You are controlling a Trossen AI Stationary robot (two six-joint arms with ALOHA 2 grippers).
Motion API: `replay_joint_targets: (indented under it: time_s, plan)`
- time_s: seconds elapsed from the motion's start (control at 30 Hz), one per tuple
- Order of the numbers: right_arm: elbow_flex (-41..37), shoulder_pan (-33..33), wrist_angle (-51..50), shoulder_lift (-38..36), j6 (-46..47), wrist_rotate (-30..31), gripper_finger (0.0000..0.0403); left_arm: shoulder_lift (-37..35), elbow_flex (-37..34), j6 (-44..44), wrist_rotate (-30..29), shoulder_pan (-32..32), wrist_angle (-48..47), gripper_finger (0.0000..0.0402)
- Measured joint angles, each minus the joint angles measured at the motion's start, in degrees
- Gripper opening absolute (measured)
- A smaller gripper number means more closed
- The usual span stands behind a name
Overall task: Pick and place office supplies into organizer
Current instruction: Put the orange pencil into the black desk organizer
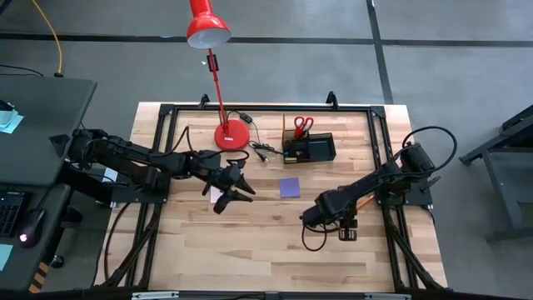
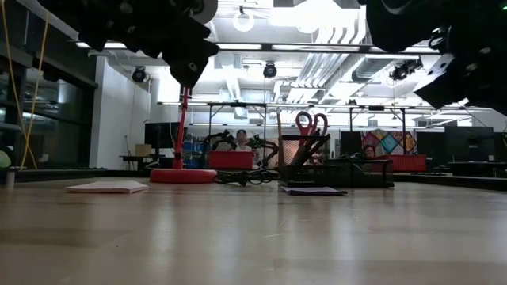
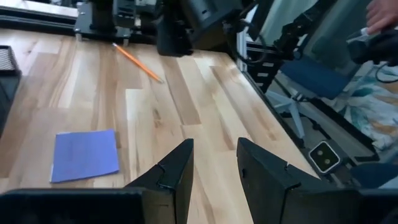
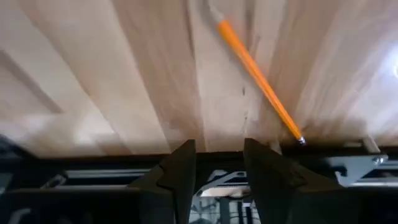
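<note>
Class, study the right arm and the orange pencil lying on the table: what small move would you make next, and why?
Probably lower the right end effector over the orange pencil and centre it. Its fingers stand apart and empty, and the pencil lies loose on the table, off to one side of the gap.

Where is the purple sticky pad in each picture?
High view: purple sticky pad lies flat mid-table, just in front of the black organizer.
Low view: a thin dark purple slab on the tabletop, in front of the organizer.
Left wrist view: bluish-purple square on the wood, beyond the left claw.
Right wrist view: not in it; only an orange pencil shows.
Shared landmark: the organizer, right behind the pad.
</note>
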Motion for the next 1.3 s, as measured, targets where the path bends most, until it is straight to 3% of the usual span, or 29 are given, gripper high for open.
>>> replay_joint_targets:
  time_s: [0.17, 0.6, 0.77, 0.93, 1.3]
  plan:
    - [0.0, 0.5, 2.0, 0.0, -3.5, 0.6, 0.0139, 0.0, 0.0, -1.9, -0.4, 0.0, 0.1, 0.0111]
    - [0.4, 1.1, 7.5, 0.0, -0.7, 0.2, 0.0129, 0.0, 0.0, -4.3, 0.9, 0.0, 0.1, 0.0111]
    - [0.9, 3.4, 6.3, 0.0, -5.5, 5.6, 0.0124, 0.0, 0.0, -4.3, 1.5, 0.0, 0.1, 0.0111]
    - [0.9, 5.3, 6.5, -0.1, -11.0, 5.8, 0.0116, 0.0, 0.0, -4.3, 1.5, 0.0, 0.1, 0.0111]
    - [0.8, 5.3, 9.9, 0.0, -13.0, 6.9, 0.0109, 0.0, 0.0, -3.9, 1.2, 0.0, 0.1, 0.0111]
